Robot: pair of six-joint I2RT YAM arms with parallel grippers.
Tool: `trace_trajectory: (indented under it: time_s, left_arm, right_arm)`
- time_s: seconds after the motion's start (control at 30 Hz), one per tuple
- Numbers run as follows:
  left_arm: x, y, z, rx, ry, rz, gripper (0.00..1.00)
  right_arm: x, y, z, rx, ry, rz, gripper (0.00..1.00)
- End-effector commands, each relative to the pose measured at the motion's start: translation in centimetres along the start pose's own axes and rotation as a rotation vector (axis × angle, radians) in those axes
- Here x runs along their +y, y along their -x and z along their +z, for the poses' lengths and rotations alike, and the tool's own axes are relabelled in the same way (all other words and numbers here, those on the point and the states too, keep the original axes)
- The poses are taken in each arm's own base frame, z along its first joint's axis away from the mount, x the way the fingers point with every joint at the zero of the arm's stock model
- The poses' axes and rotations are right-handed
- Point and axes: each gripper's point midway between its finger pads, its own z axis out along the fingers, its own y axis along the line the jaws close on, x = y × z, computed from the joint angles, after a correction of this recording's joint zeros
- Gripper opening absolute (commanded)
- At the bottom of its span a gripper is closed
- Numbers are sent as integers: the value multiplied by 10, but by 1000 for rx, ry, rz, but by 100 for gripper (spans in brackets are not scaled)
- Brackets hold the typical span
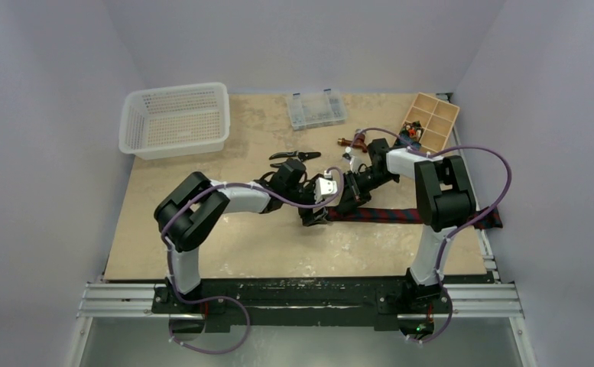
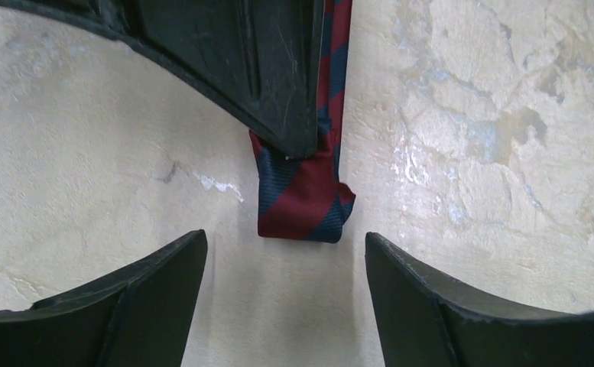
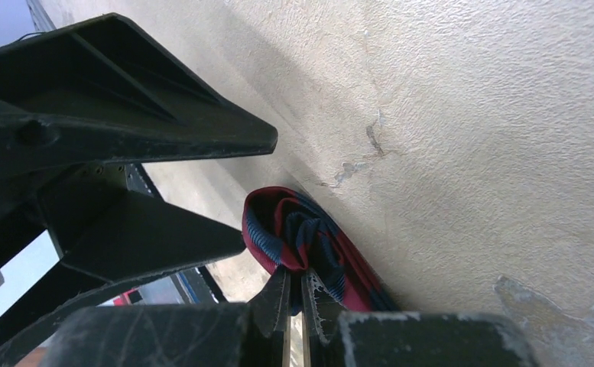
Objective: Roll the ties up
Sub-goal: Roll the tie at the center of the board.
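Looking light, limp & prob. slick, tie [image 1: 400,215] wants holding at its folded left end, where right gripper [image 3: 295,277] is pinched on it; left gripper [image 2: 284,238] gapes empty nearby.

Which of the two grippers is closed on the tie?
The right gripper: its jaws pinch the folded end of the tie. The left gripper is open, its fingers wide apart and not touching the fabric.

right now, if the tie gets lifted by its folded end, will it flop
Probably floppy: the tie is thin fabric, curled soft where the right gripper pinches it. Likely light; its long tail, flat on the table, would probably drag along.
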Motion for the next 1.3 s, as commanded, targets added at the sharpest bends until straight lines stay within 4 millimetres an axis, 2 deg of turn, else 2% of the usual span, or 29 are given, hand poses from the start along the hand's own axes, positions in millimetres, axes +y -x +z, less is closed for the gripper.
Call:
trace_trajectory:
  time_s: [0.0, 0.07, 0.13, 0.23, 0.37, 0.5, 0.57, 0.67, 0.7, 0.8, 0.83, 0.93, 1.13, 1.17, 1.27]
  left_arm:
    - [-5, 30, -1, -86, -21, 54, 77]
    - [-10, 25, 5, -72, -35, 77, 81]
    - [-13, 21, 13, -54, -49, 97, 90]
    - [-8, 14, 24, -27, -34, 98, 90]
    - [-3, 7, 30, 13, -26, 92, 71]
    - [-2, -2, 26, 42, -13, 103, 40]
    - [-2, -5, 23, 53, -5, 104, 28]
    - [-8, -7, 18, 54, -19, 102, 17]
    - [-10, -6, 17, 51, -25, 104, 19]
    - [-15, 2, 17, 23, -45, 91, 49]
    - [-16, 5, 18, 9, -48, 83, 55]
    - [-17, 15, 25, -16, -46, 74, 66]
    - [-2, 23, 48, -5, 20, 33, 69]
    - [0, 21, 50, 11, 25, 26, 66]
    - [2, 10, 51, 49, 40, 14, 49]
  right_arm:
    - [0, 2, -1, -14, 4, -31, 0]
    - [3, 2, -2, -18, 14, -34, 0]
    - [5, 2, -2, -21, 23, -39, 0]
    - [6, 1, -2, -20, 34, -38, 0]
    - [10, 2, -4, -25, 44, -42, 0]
    - [16, 4, -6, -32, 63, -49, 0]
    - [19, 4, -8, -33, 70, -55, 0]
    - [19, 3, -8, -30, 67, -64, 0]
    - [18, 2, -8, -28, 65, -62, 0]
    - [17, 2, -6, -28, 69, -59, 0]
    - [17, 2, -6, -30, 70, -58, 0]
    - [18, 4, -6, -34, 74, -56, 0]
    - [21, 5, -7, -38, 89, -62, 0]
    - [22, 5, -7, -38, 92, -64, 0]
    - [26, 5, -9, -41, 105, -69, 0]
